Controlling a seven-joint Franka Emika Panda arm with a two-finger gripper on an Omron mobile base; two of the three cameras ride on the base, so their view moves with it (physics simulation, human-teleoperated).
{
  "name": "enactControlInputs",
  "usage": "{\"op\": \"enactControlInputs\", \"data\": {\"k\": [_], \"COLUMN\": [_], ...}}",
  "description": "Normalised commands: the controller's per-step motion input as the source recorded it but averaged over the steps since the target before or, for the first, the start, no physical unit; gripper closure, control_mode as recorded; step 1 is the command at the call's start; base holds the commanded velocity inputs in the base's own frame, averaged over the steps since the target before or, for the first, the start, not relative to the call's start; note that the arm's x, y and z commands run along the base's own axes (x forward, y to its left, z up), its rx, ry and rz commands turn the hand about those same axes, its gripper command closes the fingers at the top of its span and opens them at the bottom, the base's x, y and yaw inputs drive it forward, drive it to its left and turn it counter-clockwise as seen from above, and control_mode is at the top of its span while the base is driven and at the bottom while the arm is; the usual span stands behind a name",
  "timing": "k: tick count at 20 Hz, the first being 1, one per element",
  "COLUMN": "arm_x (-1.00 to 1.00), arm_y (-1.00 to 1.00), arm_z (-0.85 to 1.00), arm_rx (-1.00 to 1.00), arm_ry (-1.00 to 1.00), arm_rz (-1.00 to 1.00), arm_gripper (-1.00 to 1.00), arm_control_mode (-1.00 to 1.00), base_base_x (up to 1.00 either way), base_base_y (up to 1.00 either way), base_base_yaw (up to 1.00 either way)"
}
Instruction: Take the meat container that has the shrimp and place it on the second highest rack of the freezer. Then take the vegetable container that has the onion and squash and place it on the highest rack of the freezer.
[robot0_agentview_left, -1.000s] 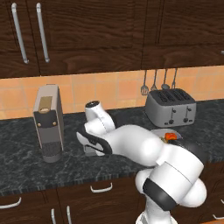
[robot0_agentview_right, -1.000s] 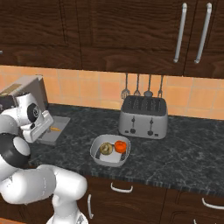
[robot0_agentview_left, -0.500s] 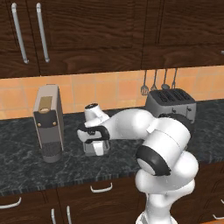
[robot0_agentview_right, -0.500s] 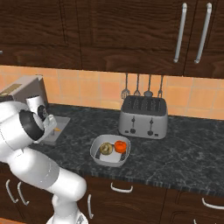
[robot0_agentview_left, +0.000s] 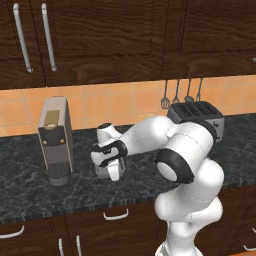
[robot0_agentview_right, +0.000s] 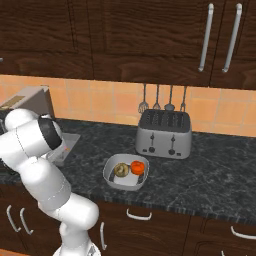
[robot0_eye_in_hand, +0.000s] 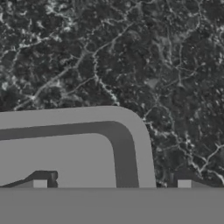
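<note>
Fingers (robot0_eye_in_hand: 111, 183) spread astride meat container's (robot0_eye_in_hand: 131, 144) corner rim

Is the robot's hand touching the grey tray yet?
Cannot tell. In the hand view the open gripper straddles a corner of the meat container, one fingertip over its inside, one outside, but contact is hidden. In the left base view the hand blocks it.

Dark wood cabinets (robot0_agentview_left: 100, 40) hang above an orange tiled wall (robot0_agentview_left: 110, 102) and black speckled counter (robot0_agentview_right: 210, 170).
</note>
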Motion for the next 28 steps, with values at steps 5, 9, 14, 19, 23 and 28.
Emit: {"op": "enactControlInputs", "data": {"k": [5,9,14,19,23,28], "arm_x": [0.00,-0.01,-0.10,-0.05,-0.14,-0.59], "arm_y": [0.00,0.00,0.00,0.00,0.00,-0.01], "arm_z": [-0.30,-0.06,0.00,0.18,0.68,1.00], "arm_rx": [0.00,0.00,0.00,0.00,0.02,0.05], "arm_ry": [0.00,-0.02,-0.10,-0.05,-0.02,-0.09], "arm_rz": [0.00,0.00,0.00,0.00,0.02,0.19], "arm_gripper": [1.00,1.00,1.00,1.00,1.00,1.00], "arm_control_mode": [-1.00,-1.00,-1.00,-1.00,-1.00,-1.00], "base_base_x": [0.00,0.00,0.00,0.00,0.00,0.00], "base_base_y": [0.00,0.00,0.00,0.00,0.00,0.00], "base_base_yaw": [0.00,0.00,0.00,0.00,0.00,0.00]}}
